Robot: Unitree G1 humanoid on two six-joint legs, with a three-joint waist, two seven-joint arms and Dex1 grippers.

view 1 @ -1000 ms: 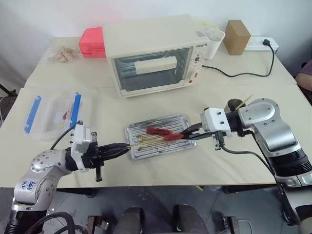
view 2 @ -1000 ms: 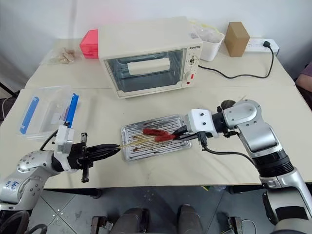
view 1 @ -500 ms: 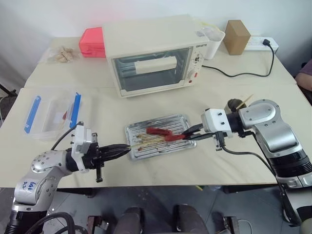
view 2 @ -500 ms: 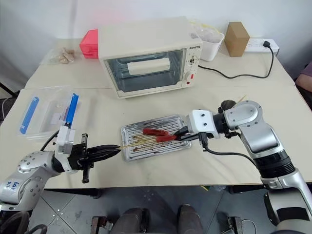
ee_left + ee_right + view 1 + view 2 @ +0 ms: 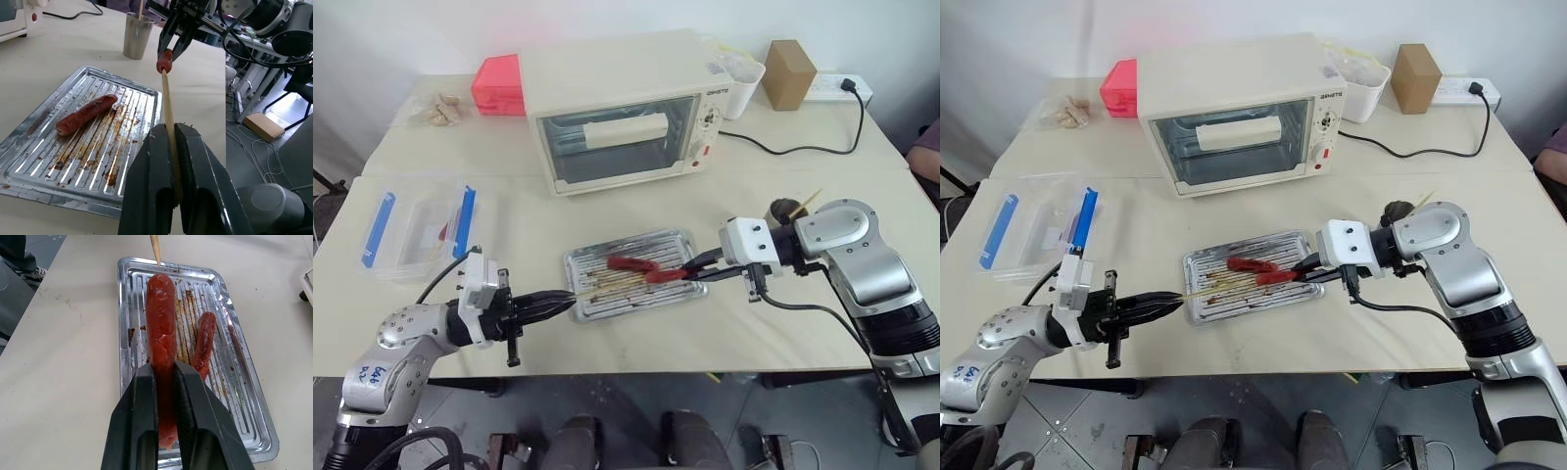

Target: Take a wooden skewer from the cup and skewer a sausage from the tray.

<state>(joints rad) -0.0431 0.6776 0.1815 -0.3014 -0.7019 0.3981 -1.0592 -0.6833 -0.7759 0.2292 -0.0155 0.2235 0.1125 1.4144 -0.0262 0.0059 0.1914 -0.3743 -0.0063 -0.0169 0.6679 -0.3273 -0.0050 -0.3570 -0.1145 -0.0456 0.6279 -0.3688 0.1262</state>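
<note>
1. Skewering is the step in hand: the left claw (image 5: 556, 303) is clamped on the wooden skewer (image 5: 167, 115), and the right claw (image 5: 695, 267) is pinching a sausage (image 5: 162, 340) just above the tray (image 5: 677, 239).
2. Skewer tip sits right at the sausage's near end (touching or a hair short, can't tell).
3. Second sausage (image 5: 631, 262) lies in the tray at about 10 o'clock from the held one; the cup (image 5: 136, 35) stands on the tabletop off at 3 o'clock of the tray.
4. Next move, I'd say: push the stick dead straight along the sausage's axis, both grips firm, or it pokes out the side.
</note>
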